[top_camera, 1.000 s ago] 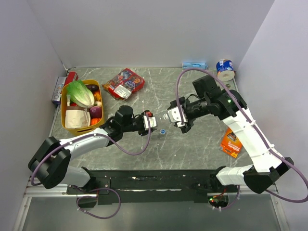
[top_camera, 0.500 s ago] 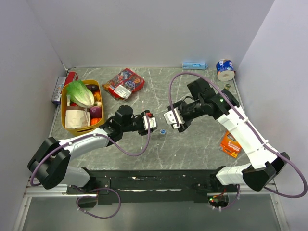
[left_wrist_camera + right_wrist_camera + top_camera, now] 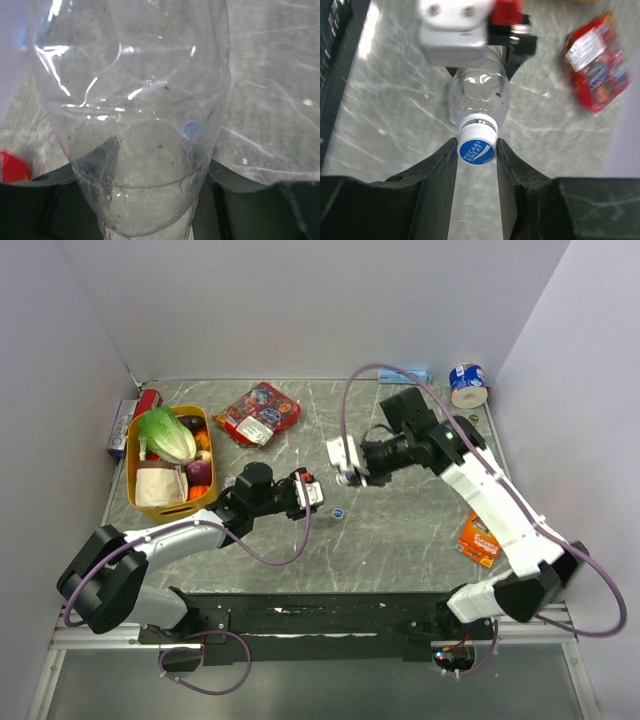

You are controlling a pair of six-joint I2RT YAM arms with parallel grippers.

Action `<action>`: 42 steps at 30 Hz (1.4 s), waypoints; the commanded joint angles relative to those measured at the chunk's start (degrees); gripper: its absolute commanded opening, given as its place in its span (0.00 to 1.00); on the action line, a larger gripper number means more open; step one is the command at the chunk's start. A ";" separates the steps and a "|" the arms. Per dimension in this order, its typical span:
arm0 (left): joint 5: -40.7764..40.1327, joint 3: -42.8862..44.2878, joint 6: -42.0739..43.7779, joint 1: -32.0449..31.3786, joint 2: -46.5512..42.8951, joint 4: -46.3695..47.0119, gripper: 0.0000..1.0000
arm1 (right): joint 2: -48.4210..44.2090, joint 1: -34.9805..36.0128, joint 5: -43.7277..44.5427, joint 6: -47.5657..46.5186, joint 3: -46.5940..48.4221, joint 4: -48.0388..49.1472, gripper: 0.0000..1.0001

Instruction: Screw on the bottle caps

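A small clear bottle (image 3: 479,95) is held steeply tilted, mouth up, above the table between my two grippers. My left gripper (image 3: 308,490) is shut on its body, and in the left wrist view the bottle (image 3: 140,125) fills most of the picture between the dark fingers (image 3: 225,175). A bottle cap (image 3: 477,150), blue on top with a white skirt, sits on the neck. My right gripper (image 3: 477,145) is shut on this cap, one finger pressing each side. From above, the right gripper (image 3: 345,472) meets the bottle at the table's middle. A second blue cap (image 3: 338,512) lies loose on the table just in front.
A yellow basket (image 3: 131,470) of vegetables stands at the left, with a red can (image 3: 147,400) behind it. A red snack packet (image 3: 258,412) lies at the back middle, an orange packet (image 3: 479,536) at the right, and a blue-and-white tin (image 3: 467,383) in the back right corner.
My right arm has swung left and toward the back, up to the bottle's mouth, and its jaws have closed on the cap. The left arm and the loose cap have stayed put.
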 commanded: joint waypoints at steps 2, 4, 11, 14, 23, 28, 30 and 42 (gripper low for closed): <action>-10.63 -1.98 -7.22 -1.69 -3.78 19.48 0.01 | 10.23 -0.36 4.43 33.67 10.31 -1.50 0.24; -16.37 0.03 -10.03 -3.01 -3.07 21.52 0.01 | 16.46 -0.45 5.06 40.74 16.18 -7.71 0.22; -32.12 4.70 -13.03 -6.88 -0.61 19.24 0.01 | 23.51 -1.24 1.99 65.44 18.24 -11.53 0.26; -33.18 4.53 -12.24 -6.97 -0.26 16.17 0.01 | 25.09 -3.43 -1.95 71.77 21.57 -11.80 0.37; -17.73 2.68 -11.36 -4.78 0.44 2.55 0.01 | 26.42 -15.02 -7.68 59.17 43.81 -17.68 0.82; -8.23 6.18 -8.73 -2.85 2.46 -5.37 0.01 | 20.89 -19.08 -12.14 42.67 38.38 -22.67 0.83; -4.36 7.60 -5.14 -1.88 3.34 -8.09 0.01 | 14.69 -18.12 -15.40 22.82 30.96 -25.42 0.82; 2.32 12.00 7.89 -0.56 3.17 -16.01 0.01 | -10.60 -3.62 -1.96 -0.01 -5.25 7.30 0.80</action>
